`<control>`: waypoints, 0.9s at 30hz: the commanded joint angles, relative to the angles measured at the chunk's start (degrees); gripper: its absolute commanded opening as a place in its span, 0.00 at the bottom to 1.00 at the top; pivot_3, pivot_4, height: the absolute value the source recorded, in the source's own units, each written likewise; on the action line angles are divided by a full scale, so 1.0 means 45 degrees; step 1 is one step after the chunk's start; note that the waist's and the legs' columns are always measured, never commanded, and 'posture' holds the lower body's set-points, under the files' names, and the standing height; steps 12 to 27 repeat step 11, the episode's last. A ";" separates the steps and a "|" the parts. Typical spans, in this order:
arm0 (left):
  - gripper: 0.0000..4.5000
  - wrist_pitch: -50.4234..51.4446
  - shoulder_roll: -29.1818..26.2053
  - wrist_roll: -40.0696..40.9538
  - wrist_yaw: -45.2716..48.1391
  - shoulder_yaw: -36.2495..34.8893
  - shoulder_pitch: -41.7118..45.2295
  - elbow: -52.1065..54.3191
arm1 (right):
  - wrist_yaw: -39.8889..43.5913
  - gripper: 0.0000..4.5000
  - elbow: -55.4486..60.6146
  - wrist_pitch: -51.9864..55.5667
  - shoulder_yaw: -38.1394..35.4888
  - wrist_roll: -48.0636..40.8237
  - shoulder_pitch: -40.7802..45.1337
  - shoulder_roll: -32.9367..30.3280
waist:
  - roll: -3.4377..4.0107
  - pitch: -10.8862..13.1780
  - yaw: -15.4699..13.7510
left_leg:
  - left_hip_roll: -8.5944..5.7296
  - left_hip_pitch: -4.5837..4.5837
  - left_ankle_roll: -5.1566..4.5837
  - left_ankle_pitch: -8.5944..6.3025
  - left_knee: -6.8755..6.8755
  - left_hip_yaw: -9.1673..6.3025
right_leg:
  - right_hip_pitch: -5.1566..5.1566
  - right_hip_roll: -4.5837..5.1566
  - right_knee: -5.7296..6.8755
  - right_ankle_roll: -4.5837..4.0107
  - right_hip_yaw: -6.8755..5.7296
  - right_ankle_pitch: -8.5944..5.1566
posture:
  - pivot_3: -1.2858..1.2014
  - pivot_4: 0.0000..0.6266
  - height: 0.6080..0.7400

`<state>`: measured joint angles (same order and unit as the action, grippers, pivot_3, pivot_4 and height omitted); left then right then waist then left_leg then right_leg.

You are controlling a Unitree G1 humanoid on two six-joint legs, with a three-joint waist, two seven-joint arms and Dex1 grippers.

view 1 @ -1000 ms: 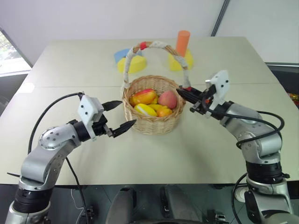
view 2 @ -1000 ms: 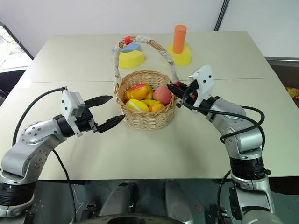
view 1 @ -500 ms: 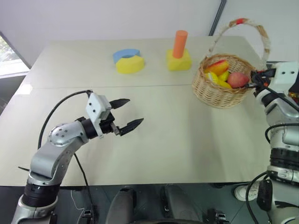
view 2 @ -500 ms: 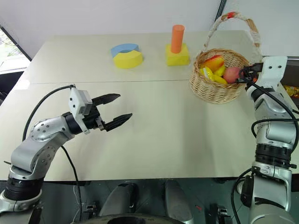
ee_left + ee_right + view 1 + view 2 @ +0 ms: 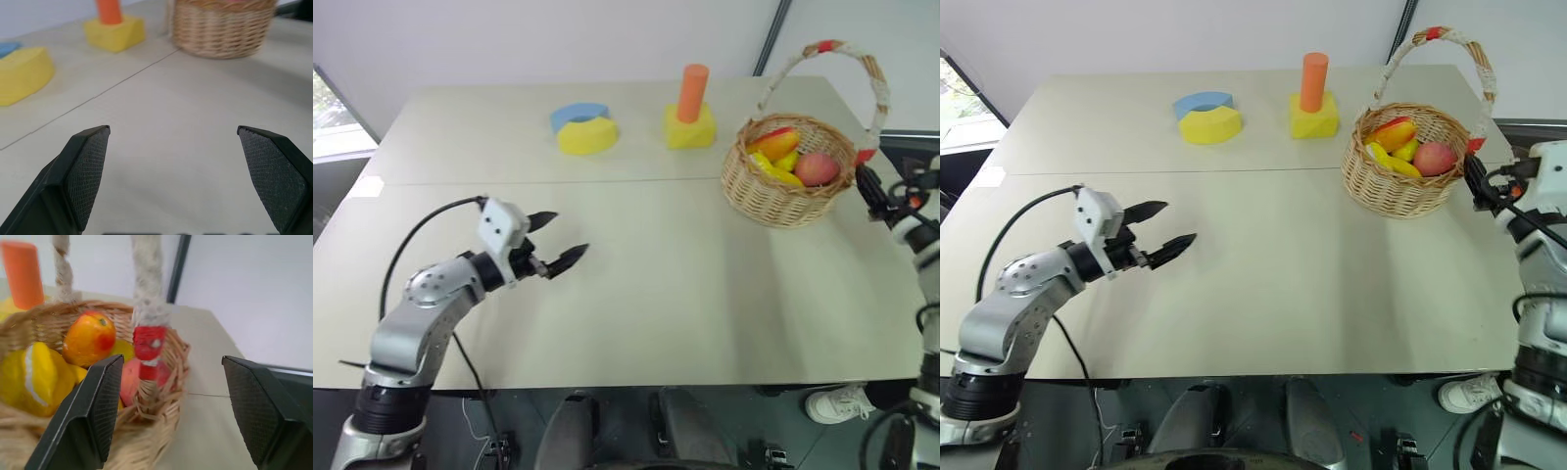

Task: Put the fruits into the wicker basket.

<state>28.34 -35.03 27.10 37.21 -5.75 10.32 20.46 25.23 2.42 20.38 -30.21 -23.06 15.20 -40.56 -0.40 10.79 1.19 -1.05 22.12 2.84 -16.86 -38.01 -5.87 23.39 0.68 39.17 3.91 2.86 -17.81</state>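
The basket (image 5: 1400, 162) is set on the table (image 5: 1273, 264) near its far right corner, beside the yellow block (image 5: 1315, 114) bearing an orange cylinder (image 5: 1313, 80). The fruits (image 5: 1393, 132) are contained in the basket (among yellow pieces and a pink peach (image 5: 1433, 158)). The right gripper (image 5: 168, 411) is positioned just beside the basket rim, released, with nothing grasped. The left gripper (image 5: 555, 241) is held over the bare table, spread wide and empty.
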 commanded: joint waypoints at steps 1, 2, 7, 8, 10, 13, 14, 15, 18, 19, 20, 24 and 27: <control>1.00 -0.0297 -0.0291 -0.0533 -0.0513 -0.1047 -0.0644 -0.0152 | 0.2702 0.76 0.2376 0.0517 0.0579 -0.1613 -0.1540 -0.0382 | 0.0001 0.0000 0.0028 | 0.0002 -0.0007 0.0000 0.0000 0.0004 0.0001 | -0.0004 -0.0003 0.0001 0.0000 0.0001 0.0000 | 0.52 0.24 1.00; 1.00 -0.0474 -0.0333 -0.0647 -0.0535 -0.1224 -0.0905 -0.0170 | 0.3306 0.76 0.2861 0.0683 0.0906 -0.1851 -0.2040 -0.0523 | 0.0001 0.0000 0.0029 | 0.0014 -0.0026 -0.0001 -0.0001 0.0006 0.0000 | -0.0022 -0.0011 0.0000 0.0000 0.0002 0.0000 | 0.52 0.24 1.00; 1.00 -0.1187 -0.0212 -0.0700 -0.0582 -0.2435 -0.2395 -0.0331 | 0.4147 0.76 0.3312 0.0487 0.2900 -0.1249 -0.2530 -0.0426 | 0.0000 0.0005 -0.0007 | 0.0009 -0.0118 -0.0001 -0.0001 0.0006 0.0012 | -0.0112 0.0006 -0.0006 0.0000 0.0010 0.0000 | 0.52 0.24 1.00; 1.00 -0.1268 -0.0160 -0.0714 -0.0664 -0.2650 -0.2689 -0.0372 | 0.4144 0.76 0.3008 0.0264 0.3286 -0.0930 -0.2364 -0.0324 | 0.0001 0.0005 -0.0032 | 0.0006 -0.0156 -0.0001 -0.0001 0.0006 0.0012 | -0.0149 0.0011 -0.0013 -0.0001 0.0010 -0.0001 | 0.52 0.24 1.00; 1.00 -0.1291 -0.0096 -0.0613 -0.0702 -0.2909 -0.3125 -0.0242 | 0.4251 0.76 0.2541 -0.0124 0.3755 -0.0535 -0.2091 -0.0222 | -0.0001 0.0005 -0.0055 | 0.0005 -0.0164 -0.0001 -0.0001 0.0006 0.0011 | -0.0166 0.0013 -0.0030 -0.0001 0.0008 -0.0002 | 0.52 0.24 1.00; 1.00 -0.1313 -0.0059 -0.0623 -0.0758 -0.2966 -0.3224 -0.0158 | 0.4326 0.76 0.2343 -0.0222 0.3865 -0.0461 -0.1956 -0.0198 | -0.0001 0.0005 -0.0055 | 0.0005 -0.0162 -0.0001 -0.0001 0.0006 0.0011 | -0.0165 0.0015 -0.0031 -0.0001 0.0008 -0.0002 | 0.52 0.24 1.00; 1.00 -0.1313 -0.0059 -0.0623 -0.0758 -0.2966 -0.3224 -0.0158 | 0.4326 0.76 0.2343 -0.0222 0.3865 -0.0461 -0.1956 -0.0198 | -0.0001 0.0005 -0.0055 | 0.0005 -0.0162 -0.0001 -0.0001 0.0006 0.0011 | -0.0165 0.0015 -0.0031 -0.0001 0.0008 -0.0002 | 0.52 0.24 1.00; 1.00 -0.1313 -0.0059 -0.0623 -0.0758 -0.2966 -0.3224 -0.0158 | 0.4326 0.76 0.2343 -0.0222 0.3865 -0.0461 -0.1956 -0.0198 | -0.0001 0.0005 -0.0055 | 0.0005 -0.0162 -0.0001 -0.0001 0.0006 0.0011 | -0.0165 0.0015 -0.0031 -0.0001 0.0008 -0.0002 | 0.52 0.24 1.00; 1.00 -0.1313 -0.0059 -0.0623 -0.0758 -0.2966 -0.3224 -0.0158 | 0.4326 0.76 0.2343 -0.0222 0.3865 -0.0461 -0.1956 -0.0198 | -0.0001 0.0005 -0.0055 | 0.0005 -0.0162 -0.0001 -0.0001 0.0006 0.0011 | -0.0165 0.0015 -0.0031 -0.0001 0.0008 -0.0002 | 0.52 0.24 1.00; 1.00 -0.1313 -0.0059 -0.0623 -0.0758 -0.2966 -0.3224 -0.0158 | 0.4326 0.76 0.2343 -0.0222 0.3865 -0.0461 -0.1956 -0.0198 | -0.0001 0.0005 -0.0055 | 0.0005 -0.0162 -0.0001 -0.0001 0.0006 0.0011 | -0.0165 0.0015 -0.0031 -0.0001 0.0008 -0.0002 | 0.52 0.24 1.00; 1.00 -0.1313 -0.0059 -0.0623 -0.0758 -0.2966 -0.3224 -0.0158 | 0.4326 0.76 0.2343 -0.0222 0.3865 -0.0461 -0.1956 -0.0198 | -0.0001 0.0005 -0.0055 | 0.0005 -0.0162 -0.0001 -0.0001 0.0006 0.0011 | -0.0165 0.0015 -0.0031 -0.0001 0.0008 -0.0002 | 0.52 0.24 1.00; 1.00 -0.1313 -0.0059 -0.0623 -0.0758 -0.2966 -0.3224 -0.0158 | 0.4326 0.76 0.2343 -0.0222 0.3865 -0.0461 -0.1956 -0.0198 | -0.0001 0.0005 -0.0055 | 0.0005 -0.0162 -0.0001 -0.0001 0.0006 0.0011 | -0.0165 0.0015 -0.0031 -0.0001 0.0008 -0.0002 | 0.52 0.24 1.00; 1.00 -0.1313 -0.0059 -0.0623 -0.0758 -0.2966 -0.3224 -0.0158 | 0.4326 0.76 0.2343 -0.0222 0.3865 -0.0461 -0.1956 -0.0198 | -0.0001 0.0005 -0.0055 | 0.0005 -0.0162 -0.0001 -0.0001 0.0006 0.0011 | -0.0165 0.0015 -0.0031 -0.0001 0.0008 -0.0002 | 0.52 0.24 1.00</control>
